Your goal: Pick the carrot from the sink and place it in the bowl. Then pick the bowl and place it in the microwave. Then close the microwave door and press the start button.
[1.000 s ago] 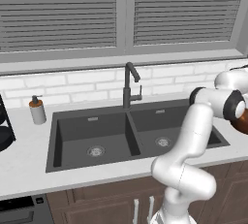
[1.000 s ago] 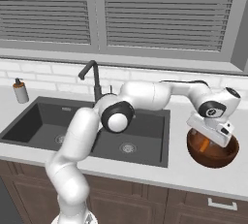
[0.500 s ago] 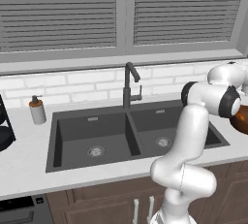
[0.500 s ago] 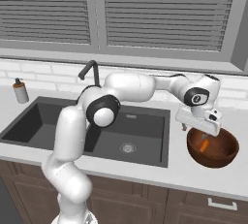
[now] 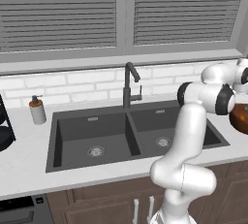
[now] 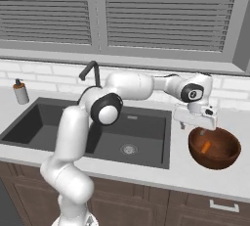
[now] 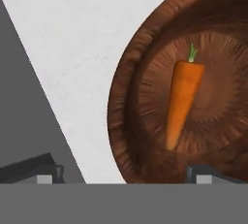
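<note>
The orange carrot [image 7: 183, 104] lies inside the reddish-brown bowl [image 7: 121, 121], tip pointing toward the hand. The bowl [image 6: 225, 154] stands on the counter right of the dark double sink [image 6: 58, 122], with the carrot [image 6: 206, 146] in its middle. My gripper [image 6: 198, 124] hangs open just above the bowl's left rim, nothing between its fingers. In the hand view the gripper [image 7: 123, 174] straddles the bowl's near rim. From the left base view the bowl [image 5: 240, 117] peeks out behind the arm at the right edge. The microwave and its door are out of view.
A tall dark faucet [image 5: 130, 85] rises behind the sink [image 5: 92, 136]. A soap dispenser [image 5: 37, 110] stands on the counter at the left, and a black rack [image 5: 4, 131] sits at the far left edge. Window blinds run along the wall behind.
The hand has swung left from over the bowl's middle to its sink-side rim. The jaws stay open and the carrot stays in the bowl.
</note>
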You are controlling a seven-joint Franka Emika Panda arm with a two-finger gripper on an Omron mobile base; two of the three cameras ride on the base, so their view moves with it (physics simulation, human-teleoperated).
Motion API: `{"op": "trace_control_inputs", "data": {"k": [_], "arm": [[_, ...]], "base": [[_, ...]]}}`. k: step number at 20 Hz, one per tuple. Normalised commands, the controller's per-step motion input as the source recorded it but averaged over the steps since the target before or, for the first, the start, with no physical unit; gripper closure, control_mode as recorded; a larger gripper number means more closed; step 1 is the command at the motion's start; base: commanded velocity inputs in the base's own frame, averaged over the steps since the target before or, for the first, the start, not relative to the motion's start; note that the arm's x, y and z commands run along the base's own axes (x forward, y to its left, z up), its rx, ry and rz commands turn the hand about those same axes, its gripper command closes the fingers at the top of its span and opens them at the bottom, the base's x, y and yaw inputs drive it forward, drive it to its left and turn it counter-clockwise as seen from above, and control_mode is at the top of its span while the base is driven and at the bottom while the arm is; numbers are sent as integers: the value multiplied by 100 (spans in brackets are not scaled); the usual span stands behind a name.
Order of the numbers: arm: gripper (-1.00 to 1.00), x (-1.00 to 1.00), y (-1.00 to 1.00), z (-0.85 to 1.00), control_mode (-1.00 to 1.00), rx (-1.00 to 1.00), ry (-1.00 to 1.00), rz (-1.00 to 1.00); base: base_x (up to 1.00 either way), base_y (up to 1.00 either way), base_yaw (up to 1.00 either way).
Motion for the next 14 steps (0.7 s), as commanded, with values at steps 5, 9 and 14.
{"op": "trace_control_inputs", "data": {"k": [5,9,14], "arm": [[-100,5,-2,-18,-100,0,7,2],[-100,0,0,-30,-100,0,4,0],[-100,0,0,-29,-100,0,0,0]], "base": [[0,0,0],[0,0,0],[0,0,0]]}}
